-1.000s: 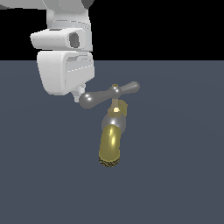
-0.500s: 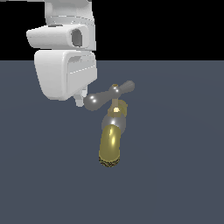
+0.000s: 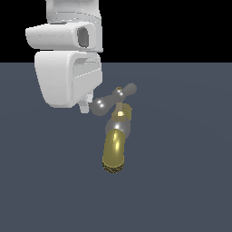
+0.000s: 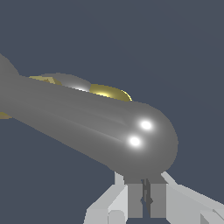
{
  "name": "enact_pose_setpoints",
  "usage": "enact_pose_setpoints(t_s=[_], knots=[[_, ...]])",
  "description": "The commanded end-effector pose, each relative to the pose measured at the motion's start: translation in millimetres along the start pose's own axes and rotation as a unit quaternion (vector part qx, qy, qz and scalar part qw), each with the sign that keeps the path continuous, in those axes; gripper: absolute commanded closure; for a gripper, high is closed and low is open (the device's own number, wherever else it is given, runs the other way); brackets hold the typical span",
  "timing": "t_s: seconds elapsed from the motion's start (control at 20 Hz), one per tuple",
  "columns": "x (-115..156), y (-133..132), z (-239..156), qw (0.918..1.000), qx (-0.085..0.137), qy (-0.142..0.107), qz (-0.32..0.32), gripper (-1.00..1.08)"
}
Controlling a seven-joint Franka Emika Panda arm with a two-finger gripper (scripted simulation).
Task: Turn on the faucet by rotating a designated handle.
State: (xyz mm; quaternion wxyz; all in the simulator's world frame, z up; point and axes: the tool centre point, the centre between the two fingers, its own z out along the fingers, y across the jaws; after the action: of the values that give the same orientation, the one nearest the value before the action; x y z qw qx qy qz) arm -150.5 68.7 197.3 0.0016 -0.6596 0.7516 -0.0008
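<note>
The arm [image 3: 72, 18] is plain glossy white throughout, ending in a blocky, round-cornered hand housing with a boxy camera mount on top (a dark rounded-rectangle opening shows on its face). A shallow recessed panel marks the housing's side. The gripper [image 4: 146, 197] has pale grey, flat, angular fingers [image 4: 133, 199] with a thin dark seam between them.

Wrist view: handle [image 4: 87, 127] cut off at frame edge, hides most of faucet [image 4: 107, 92]; end effector [image 4: 145, 194] fingertips behind bulb.
</note>
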Motion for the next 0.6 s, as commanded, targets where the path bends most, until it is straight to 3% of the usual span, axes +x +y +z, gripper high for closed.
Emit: enact_pose_setpoints(t_s=[0.0, 0.55], knots=[[15.9, 0.6, 0.0, 1.0000, -0.001, 0.000, 0.007, 1.08], [68.9, 7.9, 0.0, 0.9999, -0.001, 0.000, 0.012, 1.08]])
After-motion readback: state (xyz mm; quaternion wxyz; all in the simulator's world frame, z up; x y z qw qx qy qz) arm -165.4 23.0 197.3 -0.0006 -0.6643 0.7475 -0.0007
